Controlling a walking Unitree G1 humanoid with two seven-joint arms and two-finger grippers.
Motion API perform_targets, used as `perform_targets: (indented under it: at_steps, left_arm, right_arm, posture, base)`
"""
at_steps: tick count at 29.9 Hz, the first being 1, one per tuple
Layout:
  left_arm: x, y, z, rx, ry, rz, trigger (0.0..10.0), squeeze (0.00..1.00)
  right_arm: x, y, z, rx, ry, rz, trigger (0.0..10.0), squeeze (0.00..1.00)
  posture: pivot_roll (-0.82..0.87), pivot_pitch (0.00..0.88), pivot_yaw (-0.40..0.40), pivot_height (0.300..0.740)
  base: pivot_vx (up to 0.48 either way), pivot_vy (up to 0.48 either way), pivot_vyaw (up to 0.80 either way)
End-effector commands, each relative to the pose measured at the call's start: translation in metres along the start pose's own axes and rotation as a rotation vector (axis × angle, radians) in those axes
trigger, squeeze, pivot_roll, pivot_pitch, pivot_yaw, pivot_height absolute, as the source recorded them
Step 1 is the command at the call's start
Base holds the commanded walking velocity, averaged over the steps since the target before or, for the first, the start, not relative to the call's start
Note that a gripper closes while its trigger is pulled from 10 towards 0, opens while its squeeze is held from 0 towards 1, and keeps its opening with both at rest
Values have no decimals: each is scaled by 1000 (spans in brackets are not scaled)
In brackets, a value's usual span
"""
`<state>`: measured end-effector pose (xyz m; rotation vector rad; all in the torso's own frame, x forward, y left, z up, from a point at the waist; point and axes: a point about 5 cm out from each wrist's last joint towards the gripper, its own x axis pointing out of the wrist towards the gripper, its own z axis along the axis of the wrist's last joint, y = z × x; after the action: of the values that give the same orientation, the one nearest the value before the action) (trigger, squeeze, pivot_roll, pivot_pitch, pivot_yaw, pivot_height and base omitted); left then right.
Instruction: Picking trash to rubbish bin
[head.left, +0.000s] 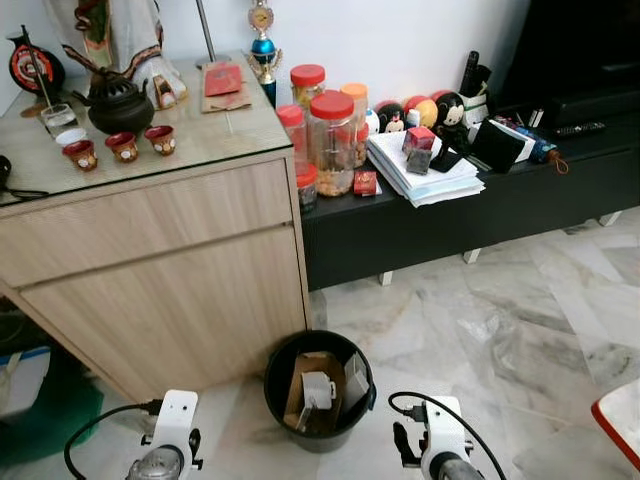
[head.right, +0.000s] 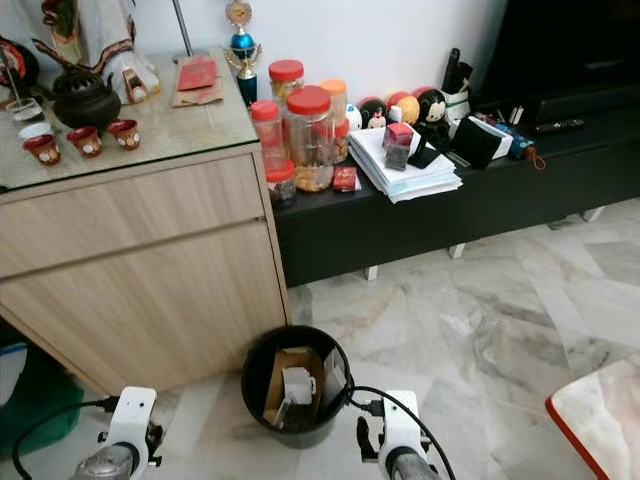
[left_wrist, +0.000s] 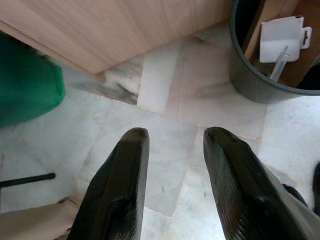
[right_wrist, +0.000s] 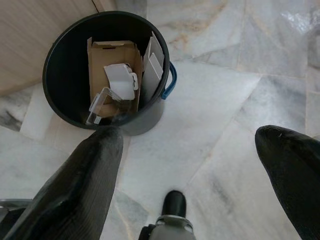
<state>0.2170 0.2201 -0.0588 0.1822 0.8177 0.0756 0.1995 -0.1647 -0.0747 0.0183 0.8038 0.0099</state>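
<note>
Right pincer (right_wrist: 187, 150): spread wide, holding nothing, touching nothing, poised over marble floor (right_wrist: 225, 100) just beside rubbish bin (right_wrist: 67, 117). Left pincer (left_wrist: 172, 150): narrowly parted, empty, above floor tiles between bin and green bag (left_wrist: 27, 85). One black round bin, standing on floor at front corner of wooden cabinet (head.left: 160, 290), near low black TV bench (head.left: 420, 225). Inside bin: one brown cardboard piece (right_wrist: 115, 52), one white plastic pack (right_wrist: 121, 82), one grey flat piece (right_wrist: 152, 65). Open floor to right of bin. On cabinet top: one teapot (head.left: 118, 105), three red cups (head.left: 122, 146).
</note>
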Motion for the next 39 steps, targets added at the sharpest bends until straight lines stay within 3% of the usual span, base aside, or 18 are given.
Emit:
perform_targets:
  at_steps: [1, 12, 39]
  left_arm:
    - [0, 1, 2, -14, -1, 8, 10000, 0]
    - [2, -7, 9, -46, -20, 3, 10000, 0]
    - [2, -6, 7, -44, -15, 3, 10000, 0]
  right_arm:
    - [1, -1, 6, -5, -17, 1, 10000, 0]
    - [3, -9, 15, -16, -36, -16, 10000, 0]
    - [3, -7, 13, 5, -40, -13, 10000, 0]
  posture:
    - [-81, 0, 8, 740]
    - [-81, 0, -13, 740]
    - [-82, 0, -9, 740]
  base:
    - [-244, 0, 0]
    - [-241, 0, 0]
    - [-232, 0, 0]
